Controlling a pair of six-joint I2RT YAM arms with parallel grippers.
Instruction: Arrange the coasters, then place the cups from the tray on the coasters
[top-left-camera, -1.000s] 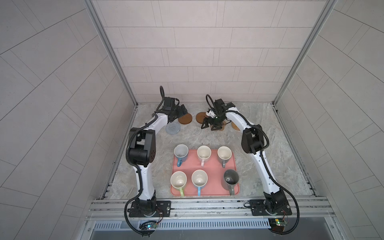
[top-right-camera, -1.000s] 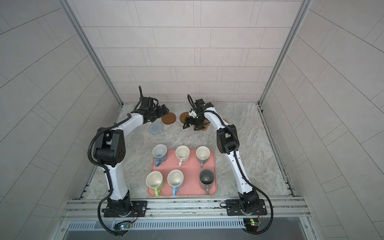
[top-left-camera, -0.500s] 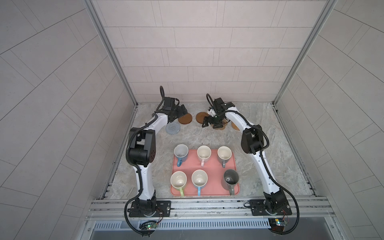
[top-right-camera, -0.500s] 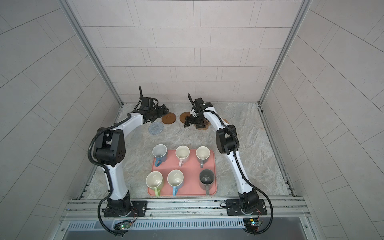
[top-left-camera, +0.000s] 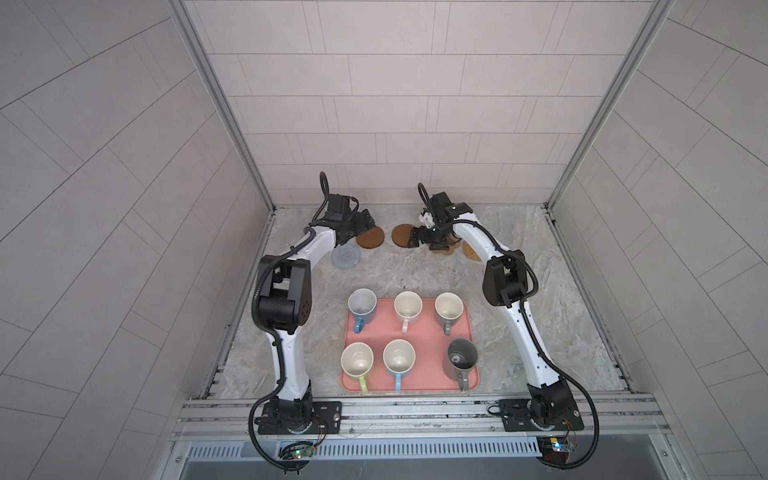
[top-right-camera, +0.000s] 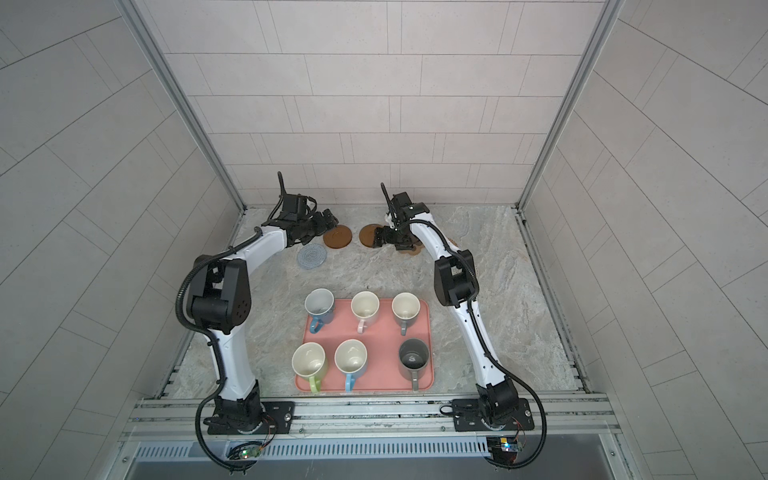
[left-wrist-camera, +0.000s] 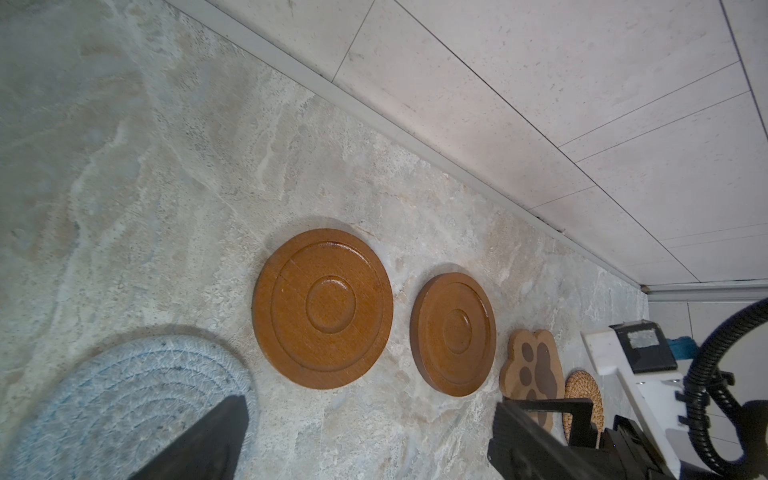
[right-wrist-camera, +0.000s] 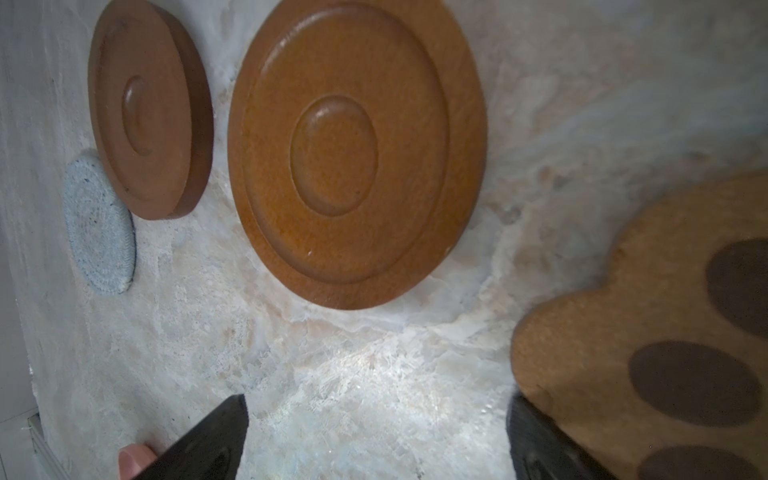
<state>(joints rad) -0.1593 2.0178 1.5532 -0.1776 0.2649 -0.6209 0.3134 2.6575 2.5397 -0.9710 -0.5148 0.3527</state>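
Six cups stand on the salmon-pink tray (top-left-camera: 428, 334) in two rows of three (all upright, handles toward 6 o'clock). The far row holds the blue cup (top-left-camera: 362, 303), the pale pink cup (top-left-camera: 408, 305) and the grey cup (top-left-camera: 449, 308). The near row holds the yellow-green cup (top-left-camera: 357, 360), the light blue cup (top-left-camera: 399, 357) and the taller dark grey cup (top-left-camera: 460, 358). Five coasters can be counted on the marble table (top-left-camera: 540, 291), lined up at 12 o'clock from the tray. From 9 toward 3 o'clock they are the grey-blue crochet coaster (top-left-camera: 346, 257), first wooden disc (top-left-camera: 370, 240), second wooden disc (top-left-camera: 401, 235), paw coaster (left-wrist-camera: 534, 370) and rattan coaster (left-wrist-camera: 584, 395). The two discs lie just beside each other without touching. The left gripper (top-left-camera: 365, 218) hangs at 11 o'clock from the tray by the first disc, jaws spread wide, gripping nothing. The right gripper (top-left-camera: 424, 241) sits between the second disc and the paw coaster, jaws equally spread. One of its fingers (right-wrist-camera: 548, 444) overlaps the paw's edge, though contact cannot be told.
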